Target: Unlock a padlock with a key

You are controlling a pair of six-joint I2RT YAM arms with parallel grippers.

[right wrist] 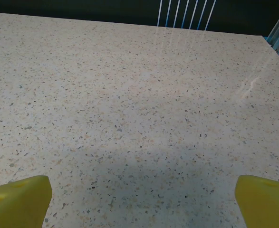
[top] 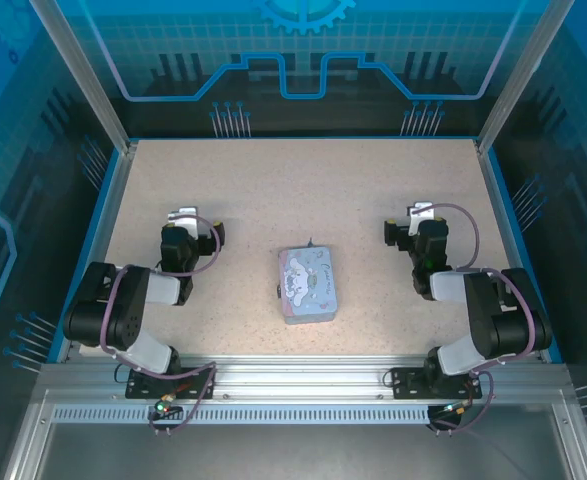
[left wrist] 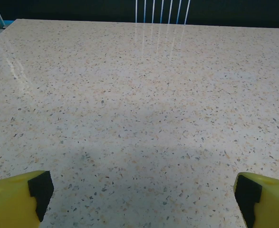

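A pale-blue tin (top: 310, 285) with a cartoon print lies at the middle of the table. A tiny dark piece (top: 277, 291), which may be the padlock, sits against the tin's left edge. It is too small to tell for sure. A thin dark sliver (top: 311, 242) pokes out at the tin's far edge. I cannot make out a key. My left gripper (top: 185, 216) (left wrist: 141, 190) rests left of the tin, open, its yellow fingers (left wrist: 15, 197) wide apart over bare table. My right gripper (top: 420, 213) (right wrist: 141, 192) rests right of the tin, also open and holding nothing.
The speckled tabletop (top: 303, 190) is framed by blue rails and metal posts (top: 83, 70). Both arms are folded back near the front edge, their bases on the aluminium rail (top: 293, 380).
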